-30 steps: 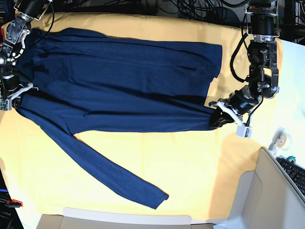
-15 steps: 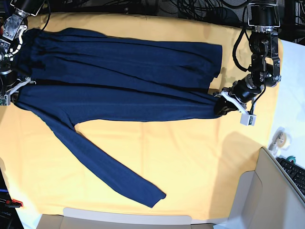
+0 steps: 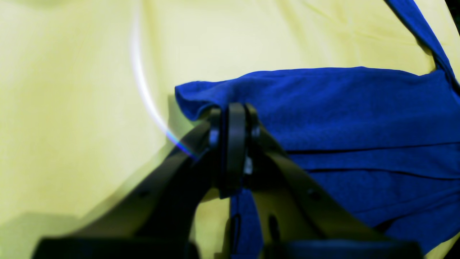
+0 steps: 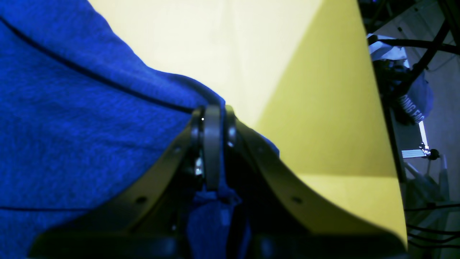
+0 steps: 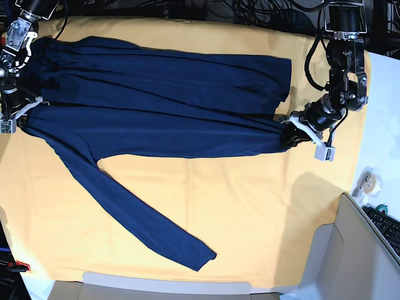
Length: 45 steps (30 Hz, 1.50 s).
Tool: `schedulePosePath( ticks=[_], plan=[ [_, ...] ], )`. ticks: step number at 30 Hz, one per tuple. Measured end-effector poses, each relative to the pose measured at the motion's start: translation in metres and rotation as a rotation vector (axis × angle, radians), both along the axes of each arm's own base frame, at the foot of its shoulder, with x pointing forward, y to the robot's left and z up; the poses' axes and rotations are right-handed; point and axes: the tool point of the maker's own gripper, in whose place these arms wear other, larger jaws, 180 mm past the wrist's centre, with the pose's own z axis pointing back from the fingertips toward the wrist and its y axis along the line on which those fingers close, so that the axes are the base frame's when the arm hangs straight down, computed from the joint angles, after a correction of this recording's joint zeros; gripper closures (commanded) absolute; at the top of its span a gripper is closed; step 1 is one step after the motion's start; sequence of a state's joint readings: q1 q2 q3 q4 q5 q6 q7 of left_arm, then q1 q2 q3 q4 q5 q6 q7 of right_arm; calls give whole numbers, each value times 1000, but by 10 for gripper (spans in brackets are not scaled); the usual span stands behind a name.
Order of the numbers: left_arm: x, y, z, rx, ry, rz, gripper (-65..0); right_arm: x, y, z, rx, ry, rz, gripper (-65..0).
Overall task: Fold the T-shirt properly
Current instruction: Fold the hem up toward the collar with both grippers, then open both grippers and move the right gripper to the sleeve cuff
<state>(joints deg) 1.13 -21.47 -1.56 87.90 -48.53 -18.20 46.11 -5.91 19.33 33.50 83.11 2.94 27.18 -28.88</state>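
Both arms hold the shirt (image 5: pixel 162 100) by opposite ends of one folded edge, stretched lengthwise across the yellow cloth (image 5: pixel 250 212) that covers the desk. Your left tool (image 5: pixel 289 139) is clamped shut on the hem corner at the base view's right; the left wrist view shows its jaws pressed together with a flap of blue fabric draped over them. Your right tool (image 5: pixel 19 119) is likewise closed on the shoulder end at the base view's left, fabric bunched around the jaws in the right wrist view. Gripping both ends at once keeps the doubled edge taut, so the body lies as a long flat band with few wrinkles. One long sleeve (image 5: pixel 137 212) trails diagonally toward the near edge, unfolded. Judged from this layout, a lengthwise fold is in hand, and the sleeve remains to be tucked in.
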Motion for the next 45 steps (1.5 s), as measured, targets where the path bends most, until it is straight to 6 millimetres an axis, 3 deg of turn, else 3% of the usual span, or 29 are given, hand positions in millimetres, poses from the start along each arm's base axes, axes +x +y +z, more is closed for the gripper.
schedulePosePath(
  ticks=[6,21,27,33,36,45],
  plan=[
    [0,0,0,1,0,0,-134,0,-1,1,-1,-2,-3,-187],
    [-3,1,-3,2,8,2,-156,6,-1,6,-3,-21,-4,-191],
    [-2,1,-2,2,6,4,-158,9,0,20,-26,-52,6,-191],
    [-2,1,-2,2,7,5,-166,0,-28,49,-45,-137,-113,-191],
    [-1,1,-2,2,5,6,-195,4,-28,56,-49,-159,-109,-192],
    [2,67,6,7,39,256,-201,27,-20,69,-7,-234,-120,-192]
  ],
)
